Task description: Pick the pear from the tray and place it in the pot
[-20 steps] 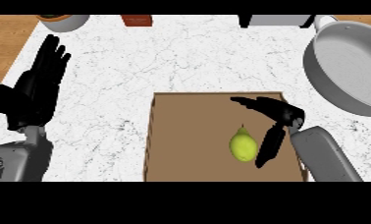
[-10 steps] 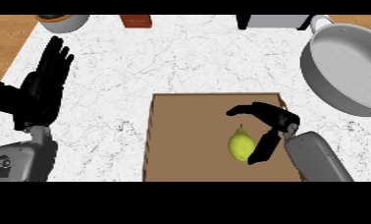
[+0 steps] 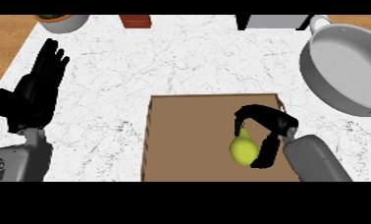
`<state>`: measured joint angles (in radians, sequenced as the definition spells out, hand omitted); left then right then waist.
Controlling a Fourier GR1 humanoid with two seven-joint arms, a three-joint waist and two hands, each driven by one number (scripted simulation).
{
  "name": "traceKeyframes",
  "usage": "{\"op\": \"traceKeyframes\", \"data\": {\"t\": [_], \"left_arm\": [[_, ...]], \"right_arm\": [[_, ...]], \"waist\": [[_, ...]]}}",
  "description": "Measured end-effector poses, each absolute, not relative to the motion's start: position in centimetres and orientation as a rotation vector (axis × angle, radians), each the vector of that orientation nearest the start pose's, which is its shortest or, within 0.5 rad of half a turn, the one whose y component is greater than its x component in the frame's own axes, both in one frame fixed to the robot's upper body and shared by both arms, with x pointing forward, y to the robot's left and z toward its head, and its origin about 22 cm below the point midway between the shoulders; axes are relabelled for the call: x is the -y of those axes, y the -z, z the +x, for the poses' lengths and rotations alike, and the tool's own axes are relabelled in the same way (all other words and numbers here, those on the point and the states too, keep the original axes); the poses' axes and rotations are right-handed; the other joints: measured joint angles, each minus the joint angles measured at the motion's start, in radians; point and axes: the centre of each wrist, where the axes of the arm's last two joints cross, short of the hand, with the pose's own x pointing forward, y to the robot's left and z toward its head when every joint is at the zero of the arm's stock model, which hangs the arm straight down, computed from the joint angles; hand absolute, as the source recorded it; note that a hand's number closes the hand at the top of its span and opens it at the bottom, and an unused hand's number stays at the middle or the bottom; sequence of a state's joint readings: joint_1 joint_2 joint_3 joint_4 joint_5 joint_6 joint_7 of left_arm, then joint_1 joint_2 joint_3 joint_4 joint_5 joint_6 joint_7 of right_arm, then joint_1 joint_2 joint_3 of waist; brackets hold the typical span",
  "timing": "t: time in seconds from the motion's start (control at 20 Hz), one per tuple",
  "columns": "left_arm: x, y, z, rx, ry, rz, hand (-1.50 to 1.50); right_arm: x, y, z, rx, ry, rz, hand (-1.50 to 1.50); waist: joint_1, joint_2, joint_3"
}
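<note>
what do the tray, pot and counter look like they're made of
Tray: flat matte brown, probably wood or cardboard. Pot: smooth grey with soft shading, likely brushed metal. Counter: white with thin dark veins, looks like polished marble or a marble-look stone.

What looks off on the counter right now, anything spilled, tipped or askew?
Nothing stands out. The yellow-green pear lies on the brown tray with the right hand curling round it. The grey metal pot sits upright at the counter's right edge. The left hand rests open at the left.
</note>
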<state>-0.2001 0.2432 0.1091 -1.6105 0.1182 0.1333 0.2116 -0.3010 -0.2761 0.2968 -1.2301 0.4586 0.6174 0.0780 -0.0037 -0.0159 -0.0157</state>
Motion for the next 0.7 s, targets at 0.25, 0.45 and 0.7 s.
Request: {"op": "traceKeyframes", "data": {"t": [0.25,0.45,0.7], "left_arm": [[-28.5,-8.4,28.4,1.609,-0.069,0.203,0.00],[-28.9,-8.0,27.8,1.605,-0.086,0.218,0.00],[-28.7,-8.6,28.2,1.603,-0.091,0.223,0.00]], "right_arm": [[21.8,0.6,28.5,1.095,-1.354,-0.023,1.50],[22.3,-0.5,24.9,1.201,-1.496,-0.142,1.50],[24.5,-2.4,20.3,1.318,-1.533,-0.269,1.50]], "waist": [[-0.002,0.001,0.004],[-0.016,0.002,0.011],[-0.023,0.007,0.014]]}}
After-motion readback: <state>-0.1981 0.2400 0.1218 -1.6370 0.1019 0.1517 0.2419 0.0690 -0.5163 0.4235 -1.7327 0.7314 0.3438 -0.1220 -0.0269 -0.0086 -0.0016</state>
